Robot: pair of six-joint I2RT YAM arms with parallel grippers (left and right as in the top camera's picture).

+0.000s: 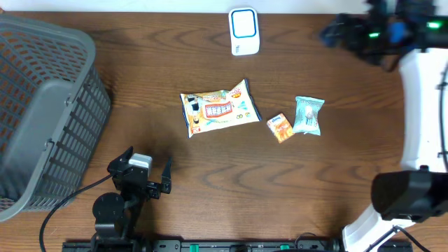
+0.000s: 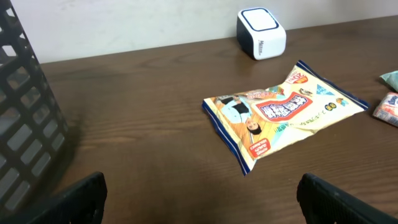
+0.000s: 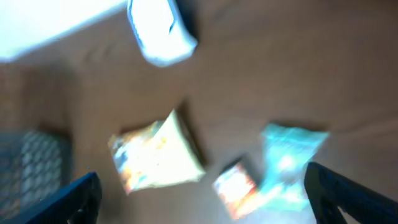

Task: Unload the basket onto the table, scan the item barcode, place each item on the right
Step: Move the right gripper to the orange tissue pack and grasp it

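Three items lie mid-table: a yellow snack bag (image 1: 218, 106) (image 2: 286, 112) (image 3: 158, 155), a small orange packet (image 1: 280, 128) (image 2: 387, 109) (image 3: 235, 186) and a teal packet (image 1: 308, 115) (image 3: 289, 158). The white barcode scanner (image 1: 244, 31) (image 2: 261, 32) (image 3: 161, 31) stands at the table's far edge. My left gripper (image 1: 148, 158) (image 2: 202, 205) is open and empty near the front edge, well short of the bag. My right gripper (image 1: 334, 33) (image 3: 208, 202) hangs open and empty high at the far right, above the items. The right wrist view is blurred.
A large grey mesh basket (image 1: 38, 112) (image 2: 25, 124) takes up the left side of the table. The right arm's white forearm extends along the right edge. Bare wood lies between my left gripper and the snack bag.
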